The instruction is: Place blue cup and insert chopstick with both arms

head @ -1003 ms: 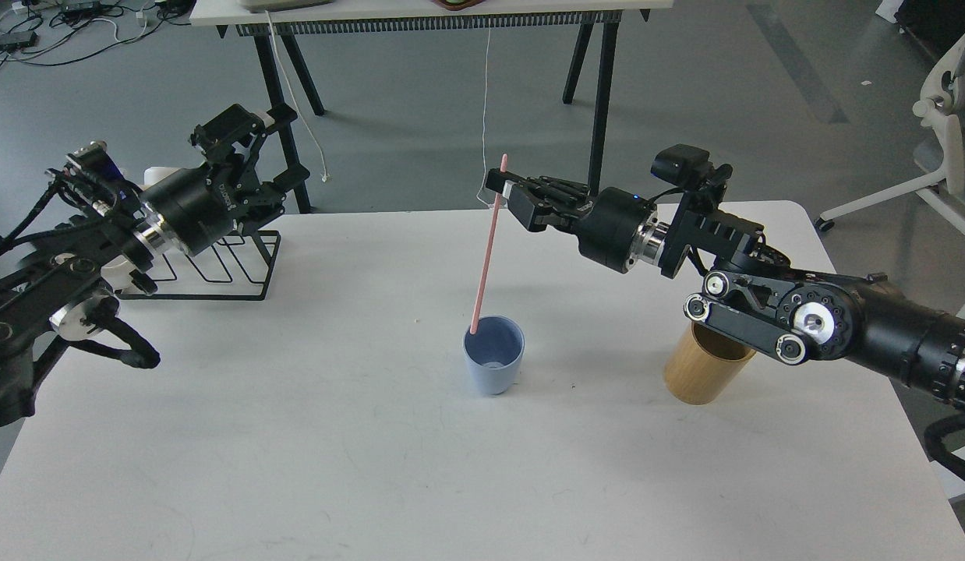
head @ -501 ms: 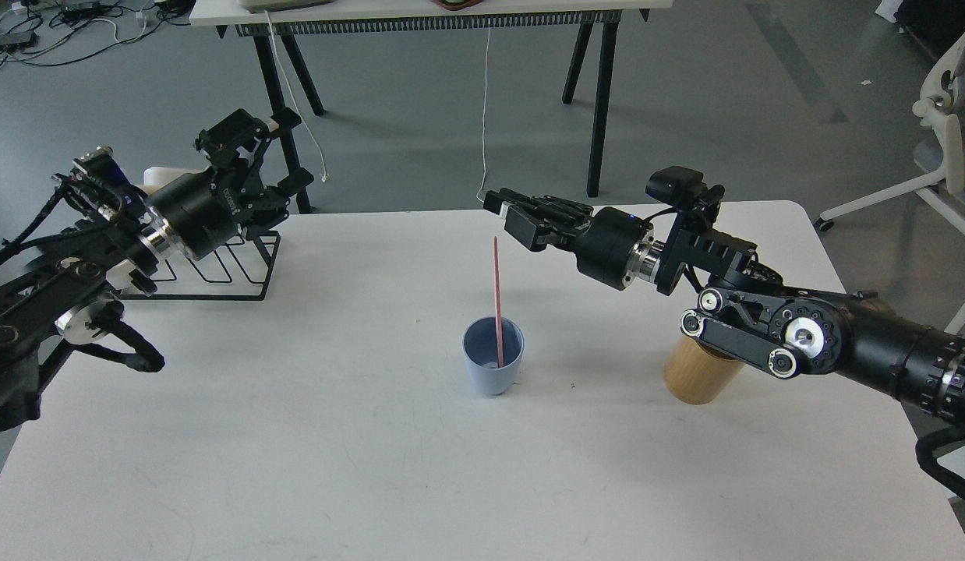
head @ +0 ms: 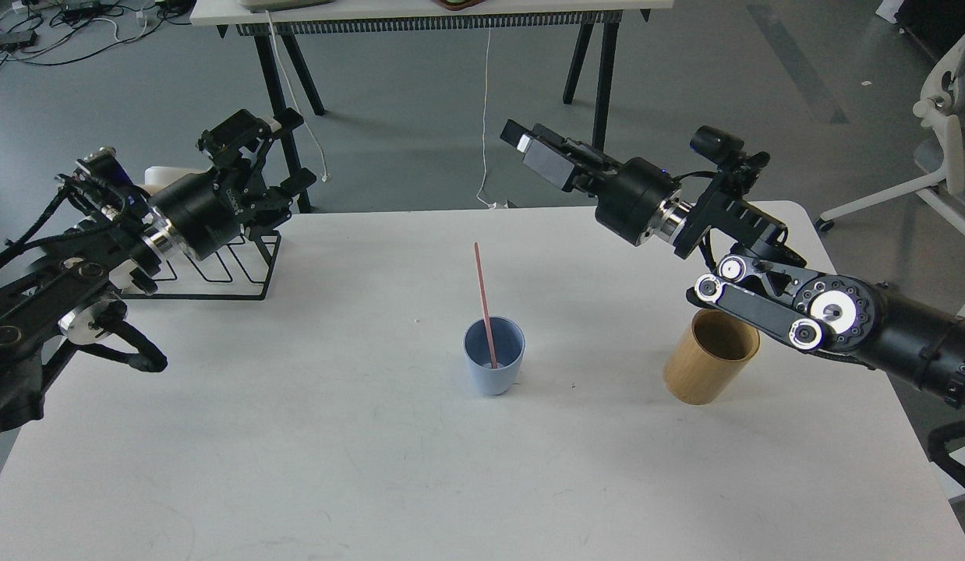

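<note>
The pale blue cup [head: 494, 366] stands upright near the middle of the white table [head: 334, 436]. The thin pink-red chopstick [head: 483, 296] stands in the cup with its lower end inside, leaning back and a little to the left. My right gripper [head: 524, 145] is raised above the table's far edge, behind and to the right of the cup. It is clear of the stick, empty, with its fingers slightly apart. My left gripper [head: 294, 153] hovers over the wire rack at the far left, open and empty.
A black wire rack [head: 217, 269] stands at the table's far left under my left arm. A tan wooden cylinder [head: 710, 366] stands at the right, partly under my right arm. Another table's legs [head: 599, 93] and a white chair [head: 946, 117] stand beyond the table.
My right gripper let go of the chopstick, which dropped into the blue cup and now leans there. The right gripper then rose and pulled back to the right. The left arm barely moved.
</note>
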